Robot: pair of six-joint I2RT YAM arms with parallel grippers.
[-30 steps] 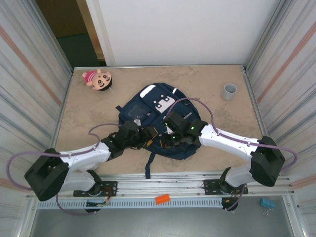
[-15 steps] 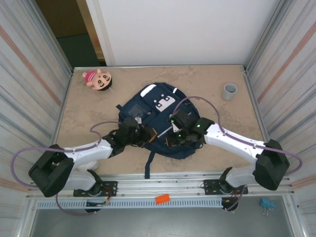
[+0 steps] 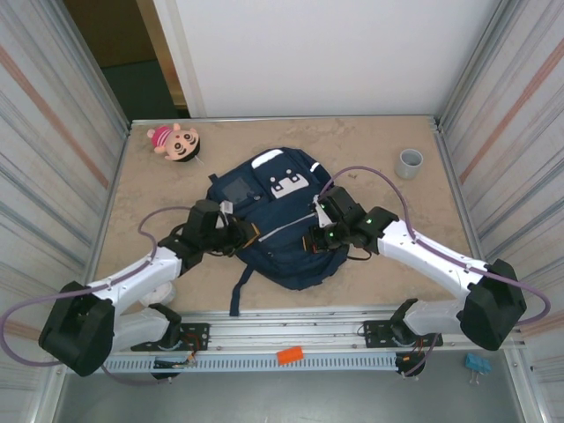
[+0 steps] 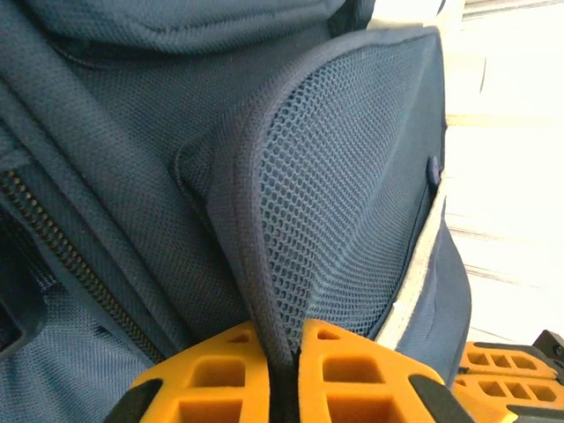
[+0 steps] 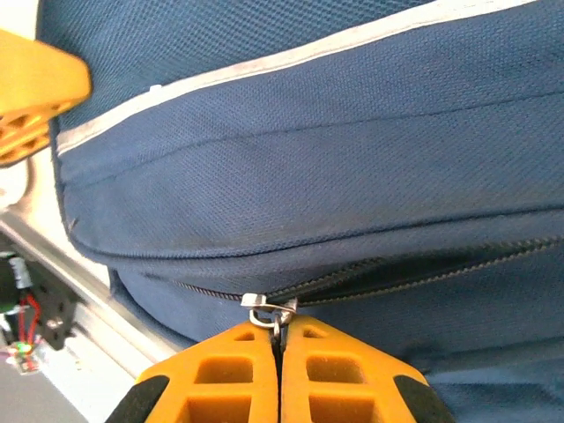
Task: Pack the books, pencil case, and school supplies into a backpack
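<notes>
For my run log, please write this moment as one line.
left gripper: shut on mesh pocket edge | right gripper: shut on zipper pull | backpack: lying on table | doll, cup: apart

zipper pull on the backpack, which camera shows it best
Right wrist: the metal zipper pull sits close up, pinched between the right gripper tips. Top external gives the backpack with its zipper hardly standing out; left wrist catches a stretch of zipper teeth.

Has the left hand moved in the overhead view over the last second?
Yes. The left hand has shifted leftward, toward the side of the table where the pink doll lies, and is shut on the mesh side pocket of the backpack.
</notes>
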